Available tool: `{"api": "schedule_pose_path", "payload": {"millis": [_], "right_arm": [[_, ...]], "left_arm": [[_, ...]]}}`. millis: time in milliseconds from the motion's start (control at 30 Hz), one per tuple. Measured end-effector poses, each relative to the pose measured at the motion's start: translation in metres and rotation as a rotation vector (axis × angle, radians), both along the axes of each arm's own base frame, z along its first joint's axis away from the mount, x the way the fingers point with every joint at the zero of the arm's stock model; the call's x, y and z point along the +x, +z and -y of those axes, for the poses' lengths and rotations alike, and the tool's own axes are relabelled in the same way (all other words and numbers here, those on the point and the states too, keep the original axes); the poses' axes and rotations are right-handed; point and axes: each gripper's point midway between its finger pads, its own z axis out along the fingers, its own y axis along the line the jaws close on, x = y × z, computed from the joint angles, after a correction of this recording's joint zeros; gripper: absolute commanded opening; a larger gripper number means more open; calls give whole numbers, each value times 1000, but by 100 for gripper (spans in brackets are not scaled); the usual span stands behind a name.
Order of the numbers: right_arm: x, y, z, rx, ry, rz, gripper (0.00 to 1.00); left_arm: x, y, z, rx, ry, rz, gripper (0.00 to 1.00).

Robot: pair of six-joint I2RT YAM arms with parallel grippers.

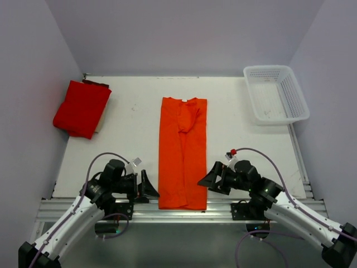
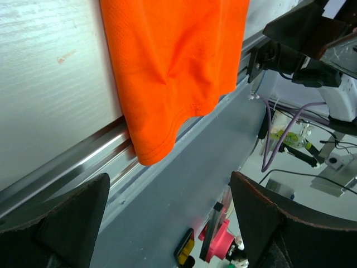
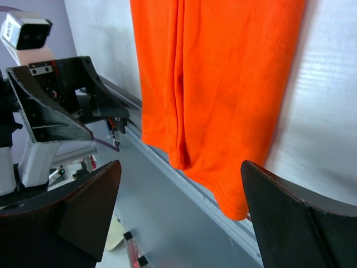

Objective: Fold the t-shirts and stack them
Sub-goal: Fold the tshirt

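1. Orange shirt [image 1: 182, 153] lies dead centre on the counter [image 1: 128, 139], already narrowed into one long strip, collar at the far end, sleeves tucked in.
2. Its near hem spills just over the counter's front edge and drapes onto the metal rail [image 1: 223, 211]. Both wrist views show that hem hanging free, with a soft crease running up the cloth.
3. Red shirt [image 1: 82, 109] sits folded in the far left corner, well apart from the orange one. That looks like the base of the stack.
4. Left claw [image 1: 149, 187] hovers just beside the strip's near left corner, spread wide and holding nothing.
5. Right claw [image 1: 207, 178] mirrors it at the near right corner, also spread wide and empty. Neither one touches the cloth.
6. White basket [image 1: 276, 94] sits in the far right corner and seems to play no part here.
7. My read on the step: the lengthwise fold is done and the crosswise fold is coming up, so roughly halfway through this shirt.
8. What the next move calls for: each claw closes on its own hem corner, catching all the layers. Both then lift together and carry the hem toward the collar.
9. Watch for uneven lifting, which I'd expect to skew the strip or let the tucked sides fall open.
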Motion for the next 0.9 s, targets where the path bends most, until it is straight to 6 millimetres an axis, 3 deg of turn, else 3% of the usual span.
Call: {"api": "schedule_pose_path", "payload": {"millis": [167,367,533,733,900], "right_arm": [[-13,-14,-1,-38,30,-91,88],[-38,-39,3,-154,88,-233,89],[-47,-40,0,-200,129,-266,88],[-50,-40,-2,-201,140,-270,83],[-53,-38,-4,-191,145,-274,80]], "left_arm": [[-4,1,1,-10,-19,-20,89],[-18,-14,2,42,-73,-145,83],[-44,-25,14,66,-228,-227,81],[-44,-28,29,71,-304,-203,74],[-42,-34,30,94,-302,-207,62]]}}
